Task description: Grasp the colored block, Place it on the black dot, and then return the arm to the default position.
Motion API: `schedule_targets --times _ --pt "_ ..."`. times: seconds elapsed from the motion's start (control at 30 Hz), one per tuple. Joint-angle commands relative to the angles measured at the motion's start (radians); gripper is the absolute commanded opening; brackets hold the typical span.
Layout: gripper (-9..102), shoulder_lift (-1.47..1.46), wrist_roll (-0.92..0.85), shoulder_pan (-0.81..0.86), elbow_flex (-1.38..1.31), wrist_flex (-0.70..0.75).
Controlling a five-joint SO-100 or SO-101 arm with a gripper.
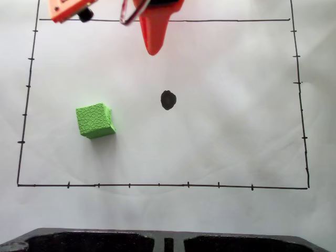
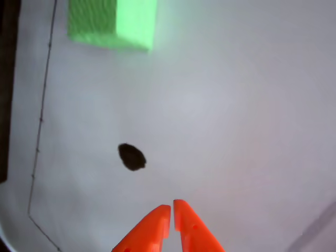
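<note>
The green colored block (image 1: 95,120) sits on the white sheet at the left of the drawn rectangle, apart from everything. The black dot (image 1: 168,100) lies bare near the middle, to the block's right. The orange arm (image 1: 68,7) enters at the top edge, and its pointed gripper (image 1: 153,50) hangs above the sheet, behind the dot. In the wrist view the gripper (image 2: 171,206) comes in from the bottom with its two orange fingertips (image 2: 185,216) almost touching and nothing between them. The black dot (image 2: 131,157) is just ahead of the tips and the block (image 2: 113,23) is far off at the top.
A hand-drawn black rectangle with tick marks (image 1: 157,185) frames the white work area. A dark moulded tray edge (image 1: 168,242) runs along the bottom of the fixed view. Red and black wires (image 1: 128,13) loop beside the gripper at the top.
</note>
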Motion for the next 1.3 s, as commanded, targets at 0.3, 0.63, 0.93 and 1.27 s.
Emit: schedule_targets --times 0.3,0.63,0.93,1.27 --pt "0 -0.417 -0.109 0.112 -0.439 0.067" --pt "0 -0.746 -0.156 0.193 -0.759 0.155" --pt "0 -0.957 -0.219 0.245 -0.931 0.198" --pt "0 -1.173 -0.117 0.307 -1.072 0.184"
